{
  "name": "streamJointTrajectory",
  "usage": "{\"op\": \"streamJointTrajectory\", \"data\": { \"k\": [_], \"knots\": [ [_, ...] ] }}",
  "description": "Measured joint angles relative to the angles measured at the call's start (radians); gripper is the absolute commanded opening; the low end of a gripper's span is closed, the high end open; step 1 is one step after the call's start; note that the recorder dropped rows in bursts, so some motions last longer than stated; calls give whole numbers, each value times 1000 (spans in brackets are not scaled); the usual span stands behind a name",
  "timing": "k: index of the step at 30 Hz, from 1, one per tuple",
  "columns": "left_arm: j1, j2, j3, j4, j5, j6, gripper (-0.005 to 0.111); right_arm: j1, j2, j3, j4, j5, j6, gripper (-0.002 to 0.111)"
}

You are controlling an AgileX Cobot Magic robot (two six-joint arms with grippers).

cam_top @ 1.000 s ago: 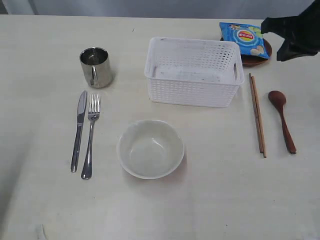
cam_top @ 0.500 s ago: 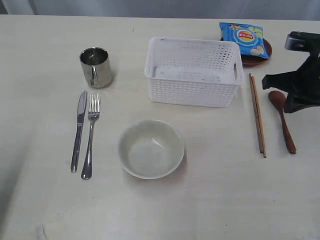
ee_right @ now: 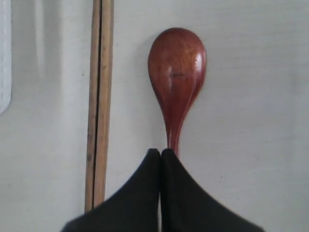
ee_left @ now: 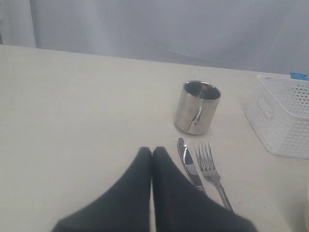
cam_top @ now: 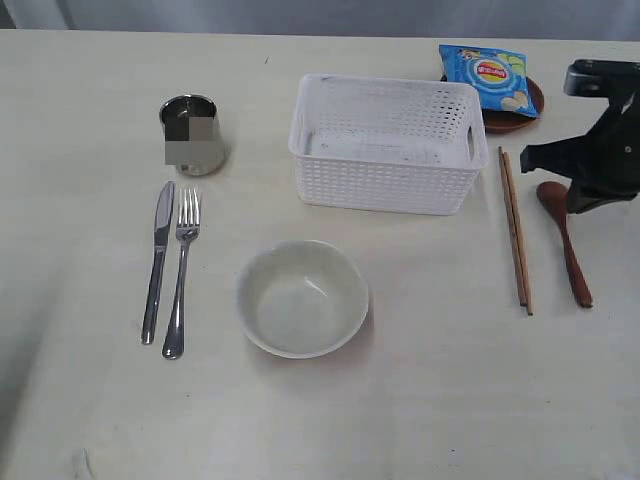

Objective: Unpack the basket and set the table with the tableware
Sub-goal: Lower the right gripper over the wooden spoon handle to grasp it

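Note:
The white basket (cam_top: 385,145) stands empty at the back middle of the table (cam_top: 450,400). Left of it are the steel cup (cam_top: 192,135) (ee_left: 197,107), the knife (cam_top: 157,260) (ee_left: 189,164) and the fork (cam_top: 182,270) (ee_left: 211,169). The pale bowl (cam_top: 301,297) sits in front of the basket. On the right lie the chopsticks (cam_top: 514,230) (ee_right: 99,106) and the reddish-brown spoon (cam_top: 567,245) (ee_right: 177,72). My right gripper (ee_right: 161,152) hangs shut and empty over the spoon's handle. My left gripper (ee_left: 152,151) is shut and empty well above the table, pointing toward the cup and the knife.
The dark brown plate (cam_top: 528,112) sits at the back right with a blue chip bag (cam_top: 487,75) lying on it. My black right arm (cam_top: 595,150) stands over the table's right edge, between the plate and the spoon.
My right arm has come from the back right corner near the plate toward the front and now hovers over the spoon. Nothing on the table has moved.

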Motion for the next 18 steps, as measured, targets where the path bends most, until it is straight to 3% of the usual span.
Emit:
{"op": "streamJointTrajectory", "data": {
  "k": [8, 18],
  "knots": [
    [0, 0, 0, 0, 0, 0, 0, 0, 81, -7, -11, 2, 2, 43],
    [0, 0, 0, 0, 0, 0, 0, 0, 95, -15, -18, -35, 6, 42]
  ]
}}
